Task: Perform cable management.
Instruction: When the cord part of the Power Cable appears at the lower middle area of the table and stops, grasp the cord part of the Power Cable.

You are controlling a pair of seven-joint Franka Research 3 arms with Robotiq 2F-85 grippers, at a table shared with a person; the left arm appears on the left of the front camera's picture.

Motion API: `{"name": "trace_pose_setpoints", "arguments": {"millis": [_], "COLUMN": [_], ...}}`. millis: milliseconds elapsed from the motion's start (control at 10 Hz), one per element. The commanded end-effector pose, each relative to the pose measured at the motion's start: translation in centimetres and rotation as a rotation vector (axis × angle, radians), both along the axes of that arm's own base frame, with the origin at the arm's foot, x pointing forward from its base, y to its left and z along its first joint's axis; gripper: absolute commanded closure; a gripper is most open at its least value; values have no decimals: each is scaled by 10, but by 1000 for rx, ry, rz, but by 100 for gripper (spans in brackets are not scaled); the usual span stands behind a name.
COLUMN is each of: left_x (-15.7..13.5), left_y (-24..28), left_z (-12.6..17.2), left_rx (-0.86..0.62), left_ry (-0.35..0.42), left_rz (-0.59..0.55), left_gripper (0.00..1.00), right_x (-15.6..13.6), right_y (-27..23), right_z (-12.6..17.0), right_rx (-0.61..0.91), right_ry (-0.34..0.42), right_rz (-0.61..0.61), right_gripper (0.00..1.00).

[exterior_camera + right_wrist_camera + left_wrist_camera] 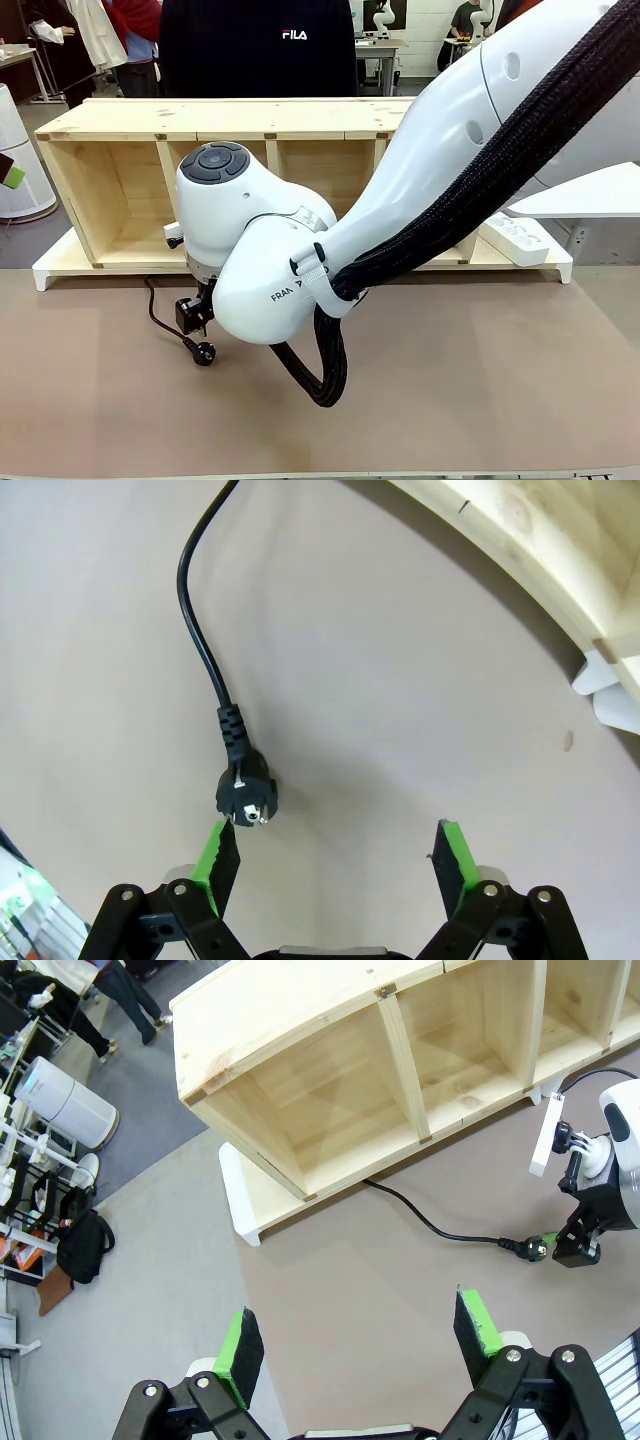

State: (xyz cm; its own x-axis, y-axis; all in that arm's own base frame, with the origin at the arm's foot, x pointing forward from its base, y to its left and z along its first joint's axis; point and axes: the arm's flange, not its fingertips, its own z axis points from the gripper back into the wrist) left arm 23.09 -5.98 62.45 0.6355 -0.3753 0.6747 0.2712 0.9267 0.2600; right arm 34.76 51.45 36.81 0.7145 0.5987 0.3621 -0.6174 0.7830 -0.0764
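Observation:
The cable [195,630] is a thin black cord that runs from under the wooden shelf [230,120] across the brown table and ends in a round black plug [245,798]. In the right wrist view my right gripper [336,852] hovers open over the table, the plug lying just beside its left green pad [220,850], outside the gap. The front view shows the right arm reaching across to the left, its gripper [197,322] just above the plug [204,352]. My left gripper [358,1335] is open and high above the table, looking down on the cable [430,1222] and plug [535,1248].
The shelf lies on its side on a white base board [50,270], open compartments facing me. A white power strip [515,240] rests at the shelf's right end. A person in a dark top [260,50] stands behind the shelf. Bare brown table stretches in front.

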Motion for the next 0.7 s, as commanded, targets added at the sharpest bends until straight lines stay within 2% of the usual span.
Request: {"name": "trace_pose_setpoints", "arguments": {"millis": [0,100,600], "left_x": [0,0,0], "left_y": [0,0,0], "left_z": [0,0,0], "left_rx": [2,2,2], "left_ry": [-2,-2,-2], "left_rz": [3,3,3], "left_gripper": [0,0,0], "right_x": [3,0,0], "right_y": [7,0,0], "right_z": [-3,0,0], "right_rx": [-8,0,0], "right_ry": [-35,0,0], "right_rz": [6,0,0], "right_gripper": [0,0,0]}}
